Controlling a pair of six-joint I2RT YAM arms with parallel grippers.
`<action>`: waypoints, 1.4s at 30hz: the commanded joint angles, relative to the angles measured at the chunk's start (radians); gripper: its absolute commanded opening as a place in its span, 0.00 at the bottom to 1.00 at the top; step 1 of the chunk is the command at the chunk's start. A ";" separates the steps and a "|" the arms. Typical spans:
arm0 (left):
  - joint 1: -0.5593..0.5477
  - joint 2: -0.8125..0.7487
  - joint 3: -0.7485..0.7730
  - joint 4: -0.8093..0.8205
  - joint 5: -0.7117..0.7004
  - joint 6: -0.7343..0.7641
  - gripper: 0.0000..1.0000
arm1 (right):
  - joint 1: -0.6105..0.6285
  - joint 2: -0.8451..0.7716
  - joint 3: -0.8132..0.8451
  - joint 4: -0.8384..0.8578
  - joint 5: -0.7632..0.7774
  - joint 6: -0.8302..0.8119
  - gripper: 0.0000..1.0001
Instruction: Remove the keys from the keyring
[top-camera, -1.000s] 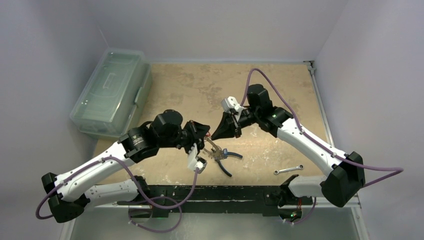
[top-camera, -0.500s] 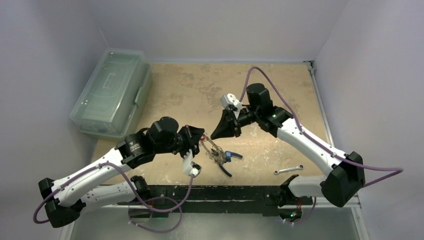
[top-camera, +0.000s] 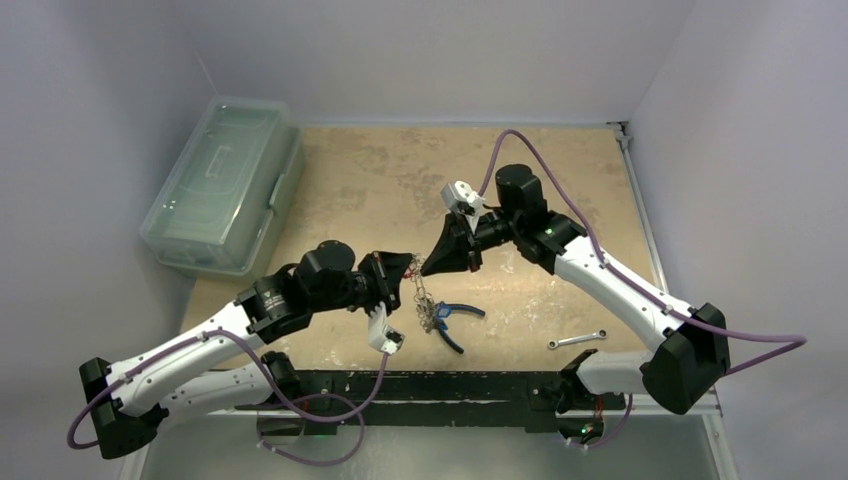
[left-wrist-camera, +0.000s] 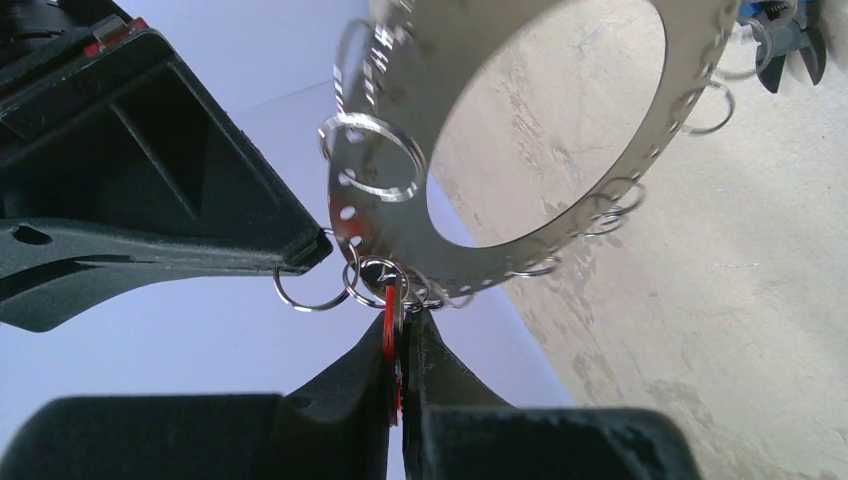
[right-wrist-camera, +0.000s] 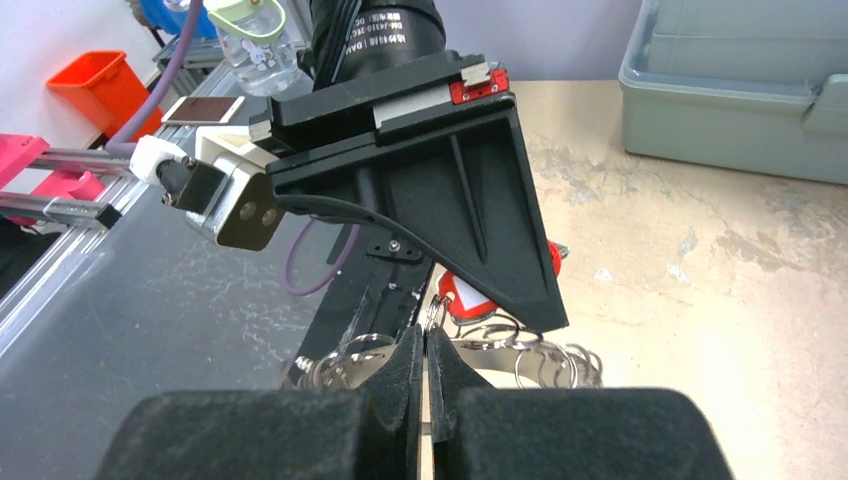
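**Keyring**: flat perforated silver band, hanging above the counter between the two grippers. Small empty split rings are hanging around its edge, near blue-handled pliers.
**Left gripper**: jaws are clamping shut on a red tag.
**Right gripper**: jaws are pressing together, pinching a small split ring at the band's edge.

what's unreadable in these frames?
- Top external: the split rings on the keyring are too small to count.
- Right wrist: the right gripper hides most of the keyring. What the right gripper pinches is hidden by its own fingers.
- Left wrist: the keyring's top is blurred and cut off by the frame edge. The red tag is edge-on, so any key on it is unseen.
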 joint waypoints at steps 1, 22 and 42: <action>-0.003 -0.024 -0.043 0.064 -0.011 0.046 0.00 | -0.003 -0.004 0.002 0.100 -0.024 0.065 0.00; -0.003 -0.008 -0.040 0.144 -0.077 -0.010 0.00 | -0.002 -0.022 0.000 -0.034 -0.034 -0.072 0.00; -0.003 0.009 0.082 0.030 0.055 -0.052 0.00 | 0.015 -0.016 0.000 -0.119 0.044 -0.170 0.00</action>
